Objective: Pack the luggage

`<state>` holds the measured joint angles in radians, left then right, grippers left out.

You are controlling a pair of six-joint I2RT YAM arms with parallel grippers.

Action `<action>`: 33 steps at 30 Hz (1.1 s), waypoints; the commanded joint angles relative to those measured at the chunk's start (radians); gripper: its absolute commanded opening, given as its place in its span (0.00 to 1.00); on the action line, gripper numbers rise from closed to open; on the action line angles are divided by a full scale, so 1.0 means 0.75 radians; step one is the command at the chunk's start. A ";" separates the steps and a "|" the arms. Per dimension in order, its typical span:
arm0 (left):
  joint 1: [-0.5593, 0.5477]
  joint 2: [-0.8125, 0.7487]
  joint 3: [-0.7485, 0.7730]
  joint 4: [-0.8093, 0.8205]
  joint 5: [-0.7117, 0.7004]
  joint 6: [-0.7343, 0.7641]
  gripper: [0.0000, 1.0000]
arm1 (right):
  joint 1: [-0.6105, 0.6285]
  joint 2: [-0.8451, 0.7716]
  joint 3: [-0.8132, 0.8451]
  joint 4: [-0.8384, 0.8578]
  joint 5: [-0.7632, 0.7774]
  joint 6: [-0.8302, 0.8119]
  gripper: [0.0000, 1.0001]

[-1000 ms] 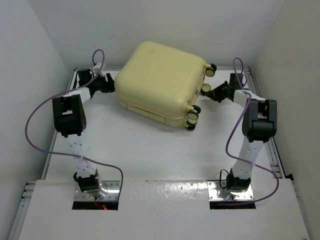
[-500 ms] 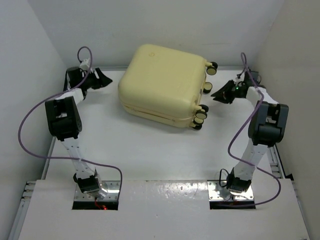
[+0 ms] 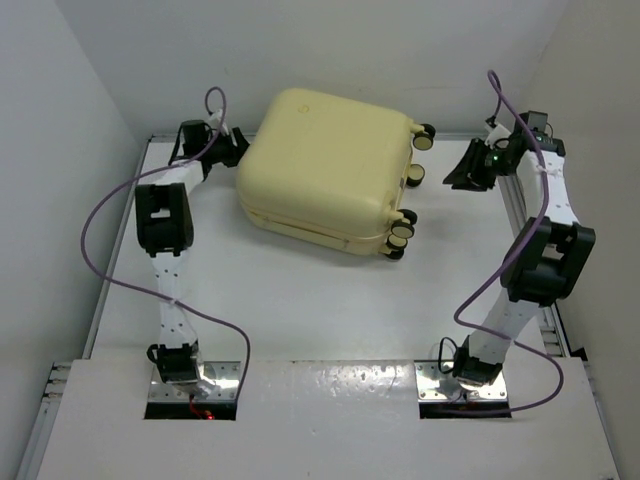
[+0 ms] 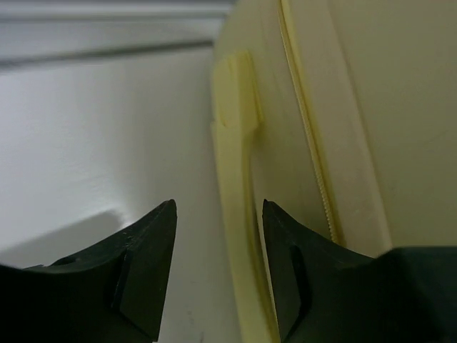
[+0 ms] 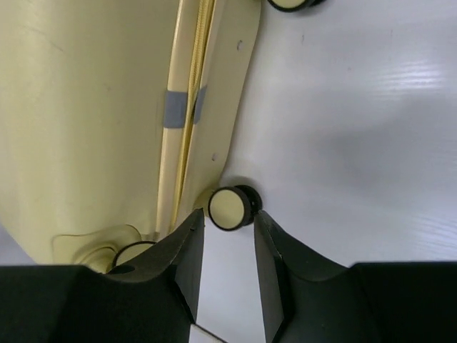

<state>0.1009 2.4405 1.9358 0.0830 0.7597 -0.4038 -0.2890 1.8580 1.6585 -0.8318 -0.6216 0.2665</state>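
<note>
white-and-black left arm (image 3: 165, 250) and right arm (image 3: 530, 270), looping purple cables (image 3: 84, 240), black wedge fingers (image 4: 143, 271), silver base plates (image 3: 225, 375)

white table (image 3: 300, 300) — pale walls (image 3: 60, 100) on three sides.

The luggage (image 3: 325, 165), a pale yellow hard-shell case with rounded corners, lies flat and closed at the far middle of the worktop, turned slightly askew, its small black-and-cream wheels facing right
</note>
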 commanded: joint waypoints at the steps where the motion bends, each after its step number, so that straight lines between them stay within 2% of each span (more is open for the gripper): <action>1: -0.036 0.031 0.021 -0.153 0.114 0.117 0.56 | 0.017 -0.039 0.063 -0.130 0.094 -0.161 0.35; 3: -0.036 -0.079 -0.089 -0.168 0.134 0.221 0.56 | 0.013 -0.035 0.081 -0.153 0.131 -0.204 0.35; 6: -0.061 -0.281 -0.432 -0.139 0.149 0.374 0.55 | 0.011 -0.019 0.126 -0.175 0.156 -0.235 0.36; 11: -0.104 -0.468 -0.642 -0.172 0.149 0.499 0.55 | 0.019 -0.005 0.186 -0.198 0.168 -0.263 0.36; 16: -0.086 -0.570 -0.777 -0.103 0.008 0.442 0.58 | 0.025 -0.002 0.208 -0.226 0.180 -0.284 0.37; 18: -0.067 -0.571 -0.777 -0.058 -0.031 0.395 0.59 | 0.025 -0.007 0.206 -0.231 0.176 -0.282 0.37; 21: -0.053 -0.469 -0.683 -0.135 -0.015 0.357 0.59 | 0.036 -0.009 0.208 -0.235 0.166 -0.294 0.37; 25: -0.071 -0.403 -0.632 -0.123 -0.049 0.330 0.59 | 0.066 -0.023 0.210 -0.255 0.142 -0.327 0.37; 29: -0.110 -0.321 -0.573 -0.141 -0.137 0.312 0.52 | 0.136 -0.086 0.174 -0.214 0.144 -0.343 0.30; 30: -0.122 -0.309 -0.558 -0.141 -0.164 0.293 0.46 | 0.140 -0.137 0.151 -0.190 0.144 -0.345 0.28; 32: -0.136 -0.297 -0.558 -0.170 -0.195 0.277 0.41 | 0.180 -0.203 0.007 -0.033 0.168 -0.327 0.26; 33: -0.137 -0.296 -0.558 -0.182 -0.207 0.277 0.39 | 0.191 -0.318 -0.039 0.055 0.180 -0.325 0.23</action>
<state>0.0391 2.1601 1.5051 -0.0380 0.7139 -0.1974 -0.1764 1.7924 1.7027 -0.9367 -0.4950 0.0338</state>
